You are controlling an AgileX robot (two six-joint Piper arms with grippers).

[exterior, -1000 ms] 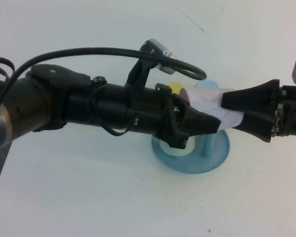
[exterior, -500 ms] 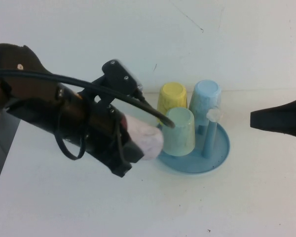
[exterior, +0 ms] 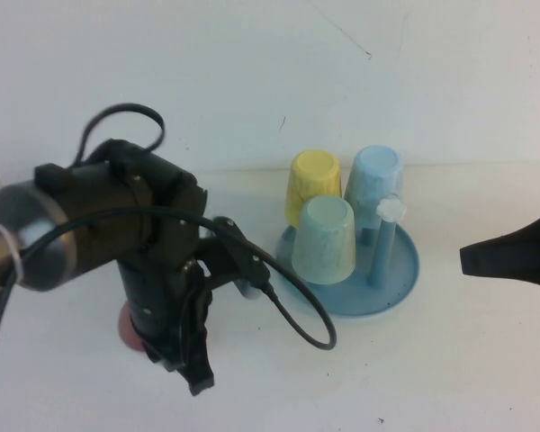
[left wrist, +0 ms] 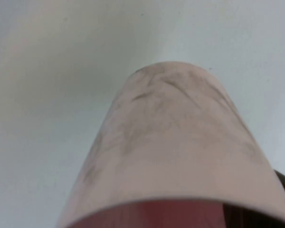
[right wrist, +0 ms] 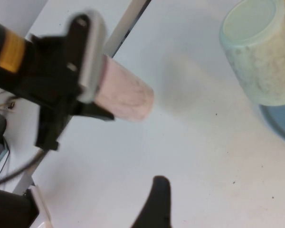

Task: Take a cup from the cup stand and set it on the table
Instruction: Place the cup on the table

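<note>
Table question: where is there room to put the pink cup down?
The table is bare in front of the cup stand and along the far side. The stand is crowded with three cups. The left gripper, shut on the pink cup, fills the near-left. The right gripper waits open right of the stand.

At the frame's lower left, the pale pink cup [left wrist: 173, 142] looks like smooth matt plastic, mottled with faint grey speckles and a deeper pink inside its rim. The table [exterior: 252, 81] is a plain white, matt surface with a few tiny dark specks. Right of centre, the blue cup stand [exterior: 398, 286] has a smooth, slightly glossy plastic look. The mint green cup [exterior: 326, 238] is speckled plastic too, dull in finish. The left gripper [exterior: 182, 358] is matt black, with a brushed metal band on its arm.
</note>
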